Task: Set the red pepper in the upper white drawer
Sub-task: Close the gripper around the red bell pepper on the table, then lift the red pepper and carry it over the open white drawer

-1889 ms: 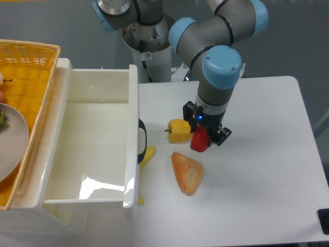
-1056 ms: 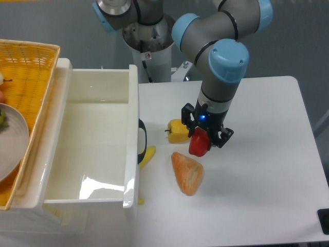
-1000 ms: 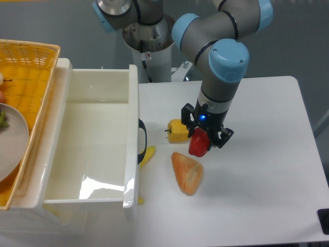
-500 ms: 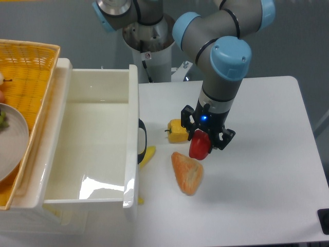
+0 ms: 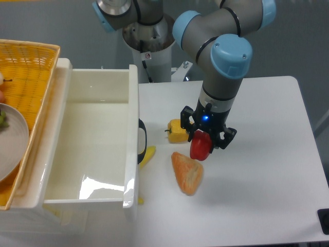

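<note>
We hold the red pepper [image 5: 200, 146] pinched in our gripper [image 5: 207, 140], with the upper white drawer [image 5: 97, 141] well off to its right. The yellow pepper [image 5: 178, 130] sits just beside the gripper and the orange wedge [image 5: 187, 172] just below it, so a low sideways carry could knock either, or the pepper could clip the drawer's tall wall.

Looks like robot test lab, though little of room shows. Big grey-blue robot arm [image 5: 221, 56] on post beside plain white table [image 5: 267, 170]. Bare grey wall behind. Toy-like food [image 5: 187, 172] laid out, wicker basket [image 5: 25, 67].
</note>
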You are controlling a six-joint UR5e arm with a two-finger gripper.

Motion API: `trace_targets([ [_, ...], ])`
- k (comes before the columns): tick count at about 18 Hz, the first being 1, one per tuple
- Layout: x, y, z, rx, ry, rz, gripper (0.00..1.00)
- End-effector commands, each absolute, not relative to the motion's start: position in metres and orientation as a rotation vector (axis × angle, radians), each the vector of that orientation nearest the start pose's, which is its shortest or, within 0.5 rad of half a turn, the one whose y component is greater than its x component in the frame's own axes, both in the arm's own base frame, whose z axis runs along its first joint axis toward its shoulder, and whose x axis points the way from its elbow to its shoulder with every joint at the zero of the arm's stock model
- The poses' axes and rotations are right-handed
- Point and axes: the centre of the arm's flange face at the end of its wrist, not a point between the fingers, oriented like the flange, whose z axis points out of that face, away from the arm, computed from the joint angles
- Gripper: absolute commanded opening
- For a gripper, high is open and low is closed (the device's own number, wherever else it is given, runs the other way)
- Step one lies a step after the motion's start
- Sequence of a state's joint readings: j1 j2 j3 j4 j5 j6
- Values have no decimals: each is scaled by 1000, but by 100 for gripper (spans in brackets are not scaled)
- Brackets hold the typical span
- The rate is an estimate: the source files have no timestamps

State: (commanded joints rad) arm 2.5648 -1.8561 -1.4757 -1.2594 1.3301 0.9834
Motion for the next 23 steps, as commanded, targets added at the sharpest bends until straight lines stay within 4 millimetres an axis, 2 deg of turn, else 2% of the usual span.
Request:
trace_targets([
  [6,-427,470,416,-2797,-240,-149,48],
  [10,-418,464,448,-2686,-402,-201,48],
  [14,-412,459,465,-2645,-477,-212,48],
  [16,-405,461,465,-2639,-534,-236,48],
  [18,-390,457,480,-2611,-545,-246,48],
  [23,-357,453,497,-2590,-578,-320,48],
])
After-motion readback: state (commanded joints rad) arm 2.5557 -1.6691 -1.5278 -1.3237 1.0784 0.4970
